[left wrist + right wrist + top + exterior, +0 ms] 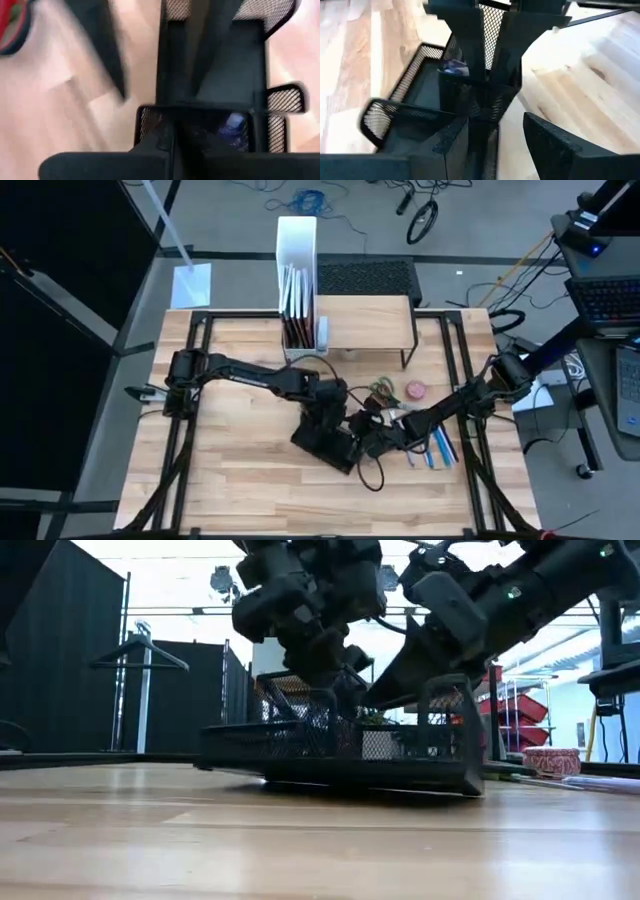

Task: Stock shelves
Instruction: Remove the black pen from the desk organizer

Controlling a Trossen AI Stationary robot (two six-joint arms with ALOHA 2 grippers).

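The shelves (365, 320), a low light-wood riser on black legs, stand at the table's far middle. A black mesh organizer tray (322, 442) is just above the table near the centre, and both grippers are over it. My left gripper (335, 425) reaches down into the tray and is shut on one of its mesh walls. My right gripper (500, 150) is open and straddles the tray's side wall (485, 135). One of its fingers (452, 147) is inside the tray and the other (555, 147) is outside, over the wood. My left gripper pinches an upright mesh wall (492, 30) of a small compartment between its two fingers (462, 45), coming from above and pointing down. The tray's bottom (340, 778) is tilted and slightly off the table. My right gripper stands astride the side wall; I cannot tell whether it touches it.
A tall white file box (297, 260) holding folders stands left of the shelves. Scissors (380, 390), a pink tape roll (415, 390) and several pens (437, 446) lie right of the tray. A black cable (372, 478) loops toward the near edge. Bare wood lies near left.
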